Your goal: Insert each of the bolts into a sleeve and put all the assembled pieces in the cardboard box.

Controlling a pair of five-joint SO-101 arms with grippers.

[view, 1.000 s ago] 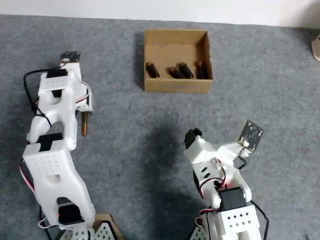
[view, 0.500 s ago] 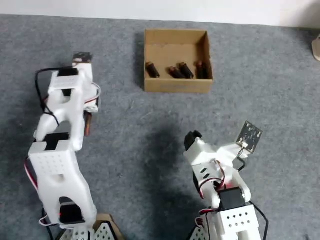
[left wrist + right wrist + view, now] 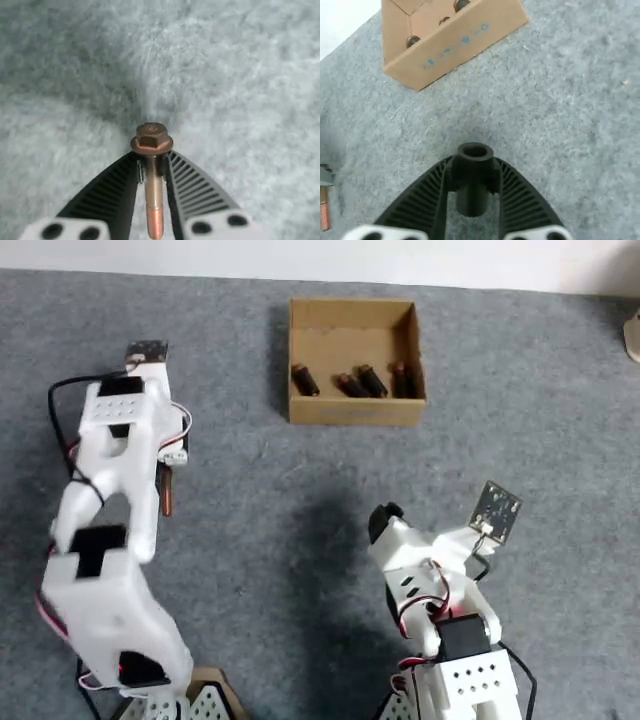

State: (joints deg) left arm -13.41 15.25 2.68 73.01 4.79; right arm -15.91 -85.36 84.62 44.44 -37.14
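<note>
My left gripper [image 3: 168,480] is shut on a copper bolt [image 3: 167,492] at the left of the grey carpet. In the left wrist view the bolt [image 3: 152,141] sits between the black fingers [image 3: 186,186] with its hex head past the tips of the left gripper [image 3: 152,159]. My right gripper [image 3: 384,524] is shut on a black sleeve [image 3: 472,161], held low at the centre right with its open end pointing toward the cardboard box [image 3: 352,412]. The box [image 3: 455,42] holds several dark assembled pieces [image 3: 352,383] along its near wall.
Grey carpet [image 3: 290,500] covers the table between the arms and the box. A pale object [image 3: 632,335] pokes in at the right edge. A cardboard scrap [image 3: 215,690] lies by the left arm's base.
The left arm rose a little with the bolt, shifting only slightly sideways. The right arm with the sleeve has barely moved.
</note>
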